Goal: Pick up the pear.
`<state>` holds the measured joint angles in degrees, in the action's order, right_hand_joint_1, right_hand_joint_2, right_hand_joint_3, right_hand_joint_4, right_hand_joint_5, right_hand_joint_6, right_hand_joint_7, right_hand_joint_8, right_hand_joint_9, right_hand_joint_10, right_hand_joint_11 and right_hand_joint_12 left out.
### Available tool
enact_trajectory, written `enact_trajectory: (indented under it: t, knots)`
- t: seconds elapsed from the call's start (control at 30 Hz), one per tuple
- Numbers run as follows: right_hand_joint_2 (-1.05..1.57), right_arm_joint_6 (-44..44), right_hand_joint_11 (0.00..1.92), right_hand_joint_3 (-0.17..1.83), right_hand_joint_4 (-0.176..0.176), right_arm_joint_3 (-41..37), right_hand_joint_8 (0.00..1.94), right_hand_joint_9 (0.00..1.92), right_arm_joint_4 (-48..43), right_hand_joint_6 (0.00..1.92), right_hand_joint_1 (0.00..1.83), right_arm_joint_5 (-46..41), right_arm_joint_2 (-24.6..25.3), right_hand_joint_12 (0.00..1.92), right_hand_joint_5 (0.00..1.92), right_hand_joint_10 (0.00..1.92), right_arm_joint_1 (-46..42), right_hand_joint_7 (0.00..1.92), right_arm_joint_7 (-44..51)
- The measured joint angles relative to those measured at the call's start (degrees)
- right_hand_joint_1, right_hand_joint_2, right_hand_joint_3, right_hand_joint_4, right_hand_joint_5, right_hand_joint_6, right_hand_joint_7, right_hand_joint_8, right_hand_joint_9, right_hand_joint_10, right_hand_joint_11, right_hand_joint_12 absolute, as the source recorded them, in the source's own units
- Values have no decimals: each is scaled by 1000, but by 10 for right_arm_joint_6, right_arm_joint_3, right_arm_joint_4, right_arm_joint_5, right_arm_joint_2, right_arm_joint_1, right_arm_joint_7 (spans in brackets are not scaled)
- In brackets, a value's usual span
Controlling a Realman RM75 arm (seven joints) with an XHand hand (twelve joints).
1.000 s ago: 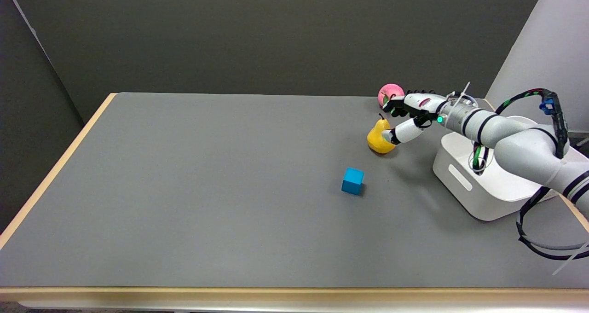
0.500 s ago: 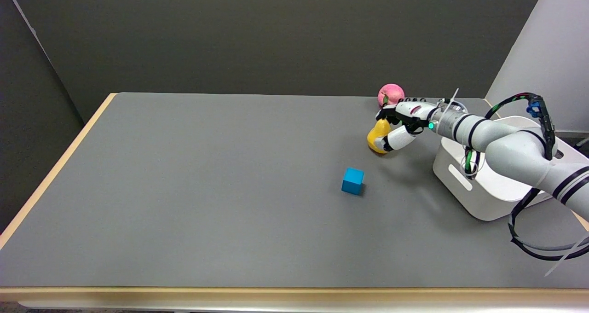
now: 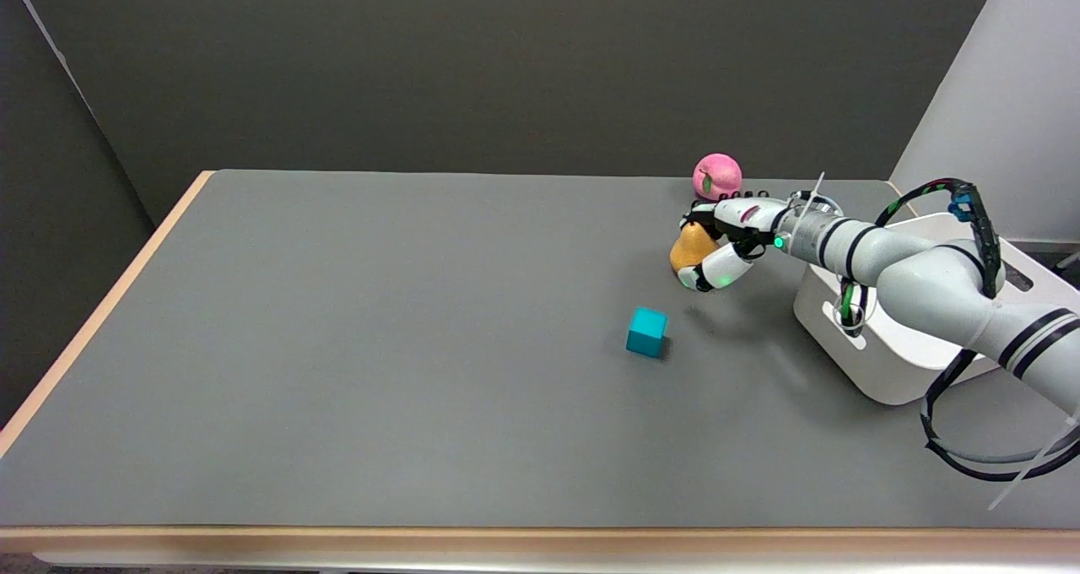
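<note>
1. While the pear point(image 3: 690, 249) is toward the far right of the gray table point(image 3: 380, 346), the right hand point(image 3: 724, 240) is over it, fingers above and thumb below.
2. Looks still open around the pear, though I can't tell if it's off the surface yet.
3. Pear lies just left of the palm, stem end hidden under the fingers, so I'd say the lift goes straight up.
4. Peach point(image 3: 717, 175) is behind, teal cube point(image 3: 647, 332) in front, white bin point(image 3: 886, 338) to the right.

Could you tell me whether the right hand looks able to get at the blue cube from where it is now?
Probably not yet: the right hand is open around the pear, so it is occupied. The way itself looks free, with bare table between it and the cube.
</note>
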<state>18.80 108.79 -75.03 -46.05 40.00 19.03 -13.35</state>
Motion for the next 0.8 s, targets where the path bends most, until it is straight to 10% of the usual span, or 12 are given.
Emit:
enact_trajectory:
  t: [0.4, 0.57, 0.67, 0.8]
  knots:
    - [619, -2, 336, 934, 6, 7, 673, 477, 4, 615, 830, 0, 6, 1530, 343, 1052, 1, 575, 12]
    - [721, -7, 525, 903, 16, 12, 1018, 687, 5, 1109, 949, -1, 8, 1663, 501, 1286, 0, 733, 14]
    - [1173, -13, 415, 237, -48, 15, 1471, 765, 6, 1537, 1138, 0, 8, 1921, 584, 1432, -1, 788, 15]
    - [1152, -25, 239, 363, -60, 18, 1611, 767, 8, 1594, 1109, -1, 9, 1921, 543, 1705, -3, 739, 16]
